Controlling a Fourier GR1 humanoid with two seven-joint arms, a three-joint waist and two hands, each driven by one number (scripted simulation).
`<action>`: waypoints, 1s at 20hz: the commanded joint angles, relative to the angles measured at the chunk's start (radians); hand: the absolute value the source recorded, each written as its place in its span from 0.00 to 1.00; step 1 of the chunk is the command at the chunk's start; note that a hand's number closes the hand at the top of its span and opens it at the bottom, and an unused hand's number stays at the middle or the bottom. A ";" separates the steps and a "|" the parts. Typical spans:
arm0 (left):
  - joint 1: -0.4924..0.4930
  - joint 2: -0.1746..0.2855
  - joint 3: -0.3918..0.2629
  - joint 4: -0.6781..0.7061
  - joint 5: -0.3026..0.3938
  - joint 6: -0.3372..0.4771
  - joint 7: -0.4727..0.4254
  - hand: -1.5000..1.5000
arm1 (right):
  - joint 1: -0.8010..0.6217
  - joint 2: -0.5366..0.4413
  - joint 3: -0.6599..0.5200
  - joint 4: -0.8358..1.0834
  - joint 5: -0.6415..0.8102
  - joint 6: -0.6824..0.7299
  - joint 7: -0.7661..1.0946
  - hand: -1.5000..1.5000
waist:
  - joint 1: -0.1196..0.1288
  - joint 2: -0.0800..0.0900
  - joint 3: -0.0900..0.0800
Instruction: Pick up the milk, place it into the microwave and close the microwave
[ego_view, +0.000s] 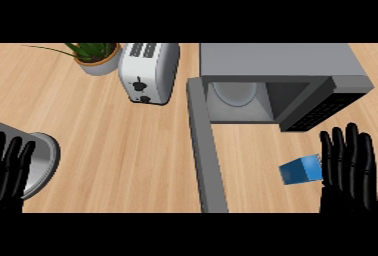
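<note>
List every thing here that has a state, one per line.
microwave: no milk inside
microwave door: swung fully open
milk: on the counter, not grasped
right hand: open, fingers straight, beside the milk
left hand: open, resting at the lower left edge

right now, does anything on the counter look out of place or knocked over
Only the blue milk carton: it sits skewed, not square with the microwave, beside the open right hand. Whether it has tipped over I cannot tell. The microwave's door stands wide open; nothing looks spilled.
</note>
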 joint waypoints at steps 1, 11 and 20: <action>0.080 -0.007 -0.056 -0.047 -0.028 0.003 -0.007 0.00 | 0.047 0.002 0.032 0.025 0.098 -0.085 -0.031 0.00 | 0.000 0.000 0.000; 0.209 -0.007 -0.079 -0.120 -0.007 -0.028 -0.061 0.00 | 0.000 0.002 -0.111 0.225 0.044 -0.159 -0.177 0.00 | 0.003 0.001 0.001; 0.222 -0.007 -0.067 -0.020 -0.027 -0.039 -0.173 0.00 | 0.017 0.002 -0.165 0.349 -0.006 -0.186 -0.269 0.00 | -0.001 0.001 0.000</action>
